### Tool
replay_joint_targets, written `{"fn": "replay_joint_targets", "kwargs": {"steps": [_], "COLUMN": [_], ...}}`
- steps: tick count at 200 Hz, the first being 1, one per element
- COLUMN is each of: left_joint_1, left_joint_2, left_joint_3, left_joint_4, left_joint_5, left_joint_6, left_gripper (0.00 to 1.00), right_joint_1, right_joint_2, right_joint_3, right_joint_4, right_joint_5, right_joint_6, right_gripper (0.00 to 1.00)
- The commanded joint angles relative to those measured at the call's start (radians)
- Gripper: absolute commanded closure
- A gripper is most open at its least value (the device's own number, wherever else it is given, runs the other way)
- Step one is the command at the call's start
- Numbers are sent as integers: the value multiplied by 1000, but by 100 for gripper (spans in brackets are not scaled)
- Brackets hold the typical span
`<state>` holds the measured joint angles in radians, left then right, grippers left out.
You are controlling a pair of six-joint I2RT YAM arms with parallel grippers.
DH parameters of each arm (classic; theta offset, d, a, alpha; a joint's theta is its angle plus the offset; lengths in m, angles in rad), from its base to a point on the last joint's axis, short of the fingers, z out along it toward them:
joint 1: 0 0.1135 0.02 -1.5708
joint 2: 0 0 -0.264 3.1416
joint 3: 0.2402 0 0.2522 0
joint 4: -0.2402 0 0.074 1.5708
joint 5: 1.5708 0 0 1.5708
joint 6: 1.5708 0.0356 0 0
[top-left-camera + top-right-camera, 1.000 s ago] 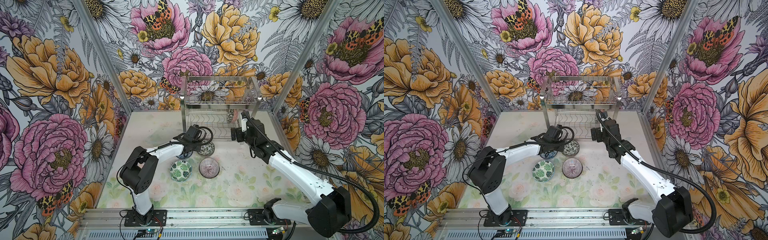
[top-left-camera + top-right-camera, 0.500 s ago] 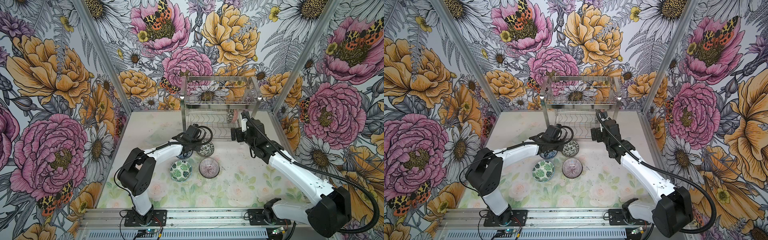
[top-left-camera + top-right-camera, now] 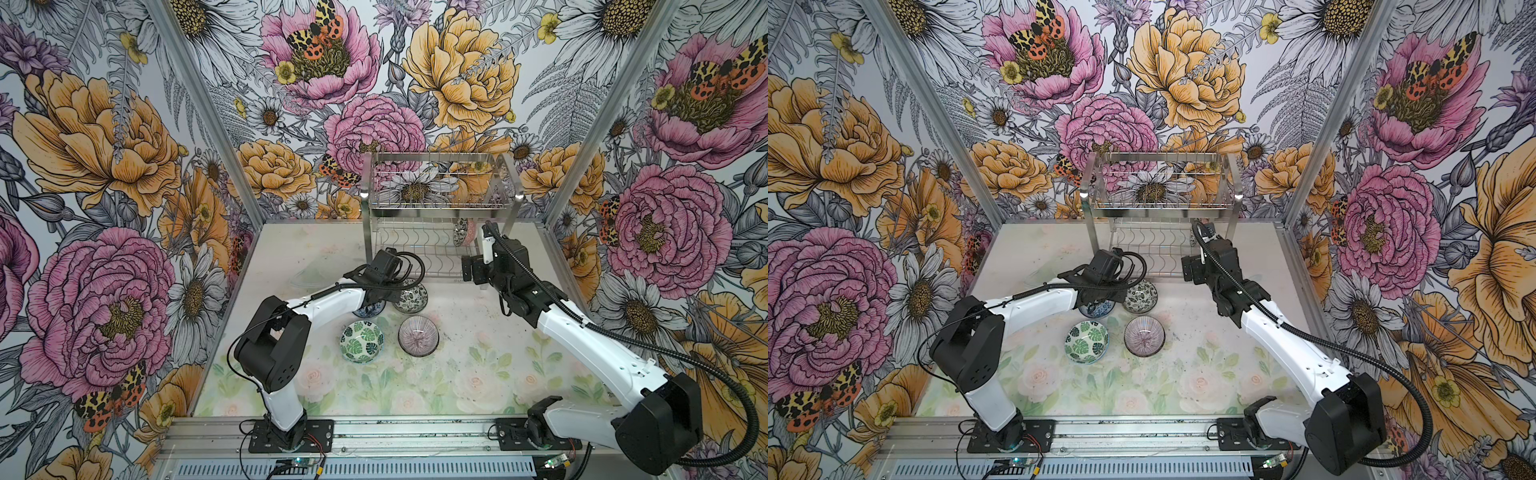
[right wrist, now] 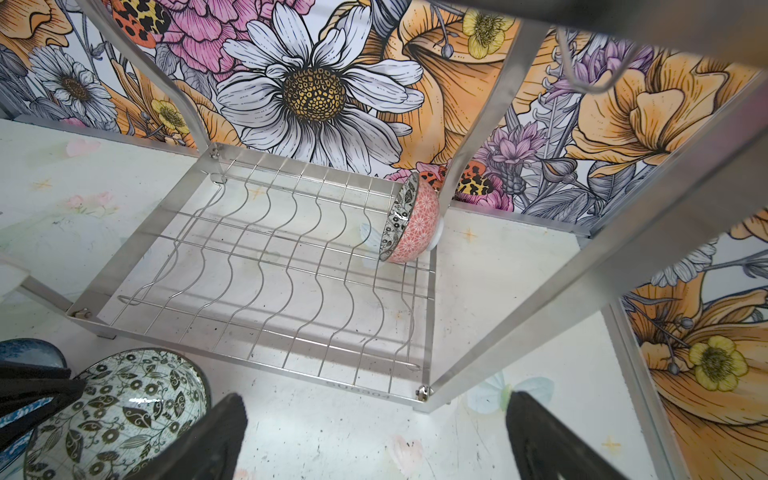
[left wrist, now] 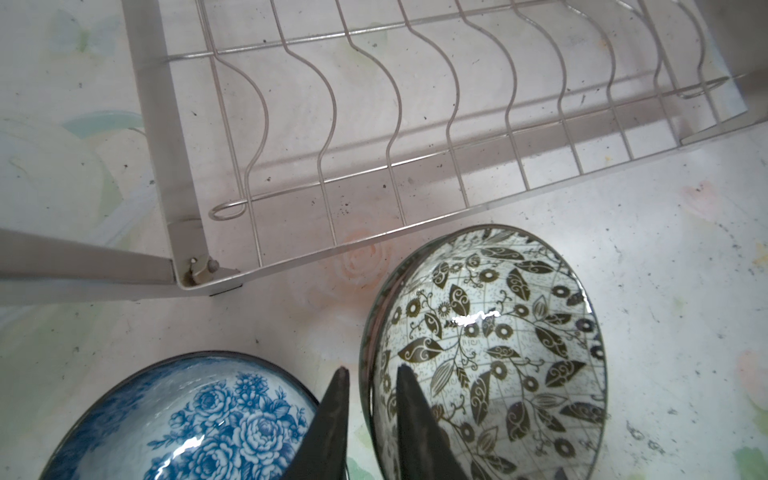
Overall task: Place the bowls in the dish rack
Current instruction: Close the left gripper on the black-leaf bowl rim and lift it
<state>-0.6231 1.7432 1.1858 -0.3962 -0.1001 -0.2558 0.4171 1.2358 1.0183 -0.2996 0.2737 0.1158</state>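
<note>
Slightly parted, left gripper [image 5: 372, 370] jaws are straddling floral bowl [image 5: 498, 353] rim, right gripper [image 4: 376, 397] jaws gaping empty; a shallow pinch risks the bowl slipping.

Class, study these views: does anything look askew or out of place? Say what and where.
The black-and-white floral bowl, in front of the dish rack, looks tipped up on one side, unlike the flat-sitting green leaf bowl. The left gripper straddles its rim.

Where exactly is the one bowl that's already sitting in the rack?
In a top view, the pink-sided bowl stands on edge at the back right corner of the dish rack's lower shelf, beside a rack leg.
</note>
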Motion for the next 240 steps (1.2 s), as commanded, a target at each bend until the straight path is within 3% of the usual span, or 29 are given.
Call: {"fn": "replay_joint_targets", "kwargs": {"steps": [1, 112, 135, 180, 240], "left_joint_1": [11, 15, 14, 13, 21], "left_joint_2": [-8, 60, 59, 55, -5], "left_joint_3": [27, 51, 48, 50, 33], "left_joint_4": [-7, -11, -12, -15, -2], "left_joint_5": [-5, 13, 13, 13, 3], "left_joint_6": [5, 8, 7, 7, 4], "left_gripper": [74, 73, 78, 100, 100], "right_joint_1": [-5, -6, -5, -6, -6], "right_joint_2": [-14, -11, -10, -20, -27], "right_joint_3": [13, 19, 16, 14, 11], "right_joint_4": [0, 0, 0, -1, -3], "right_joint_5": [-14, -16, -14, -10, -8], "right_joint_6": [9, 6, 7, 4, 6], "right_gripper": [1, 1, 1, 1, 1]}}
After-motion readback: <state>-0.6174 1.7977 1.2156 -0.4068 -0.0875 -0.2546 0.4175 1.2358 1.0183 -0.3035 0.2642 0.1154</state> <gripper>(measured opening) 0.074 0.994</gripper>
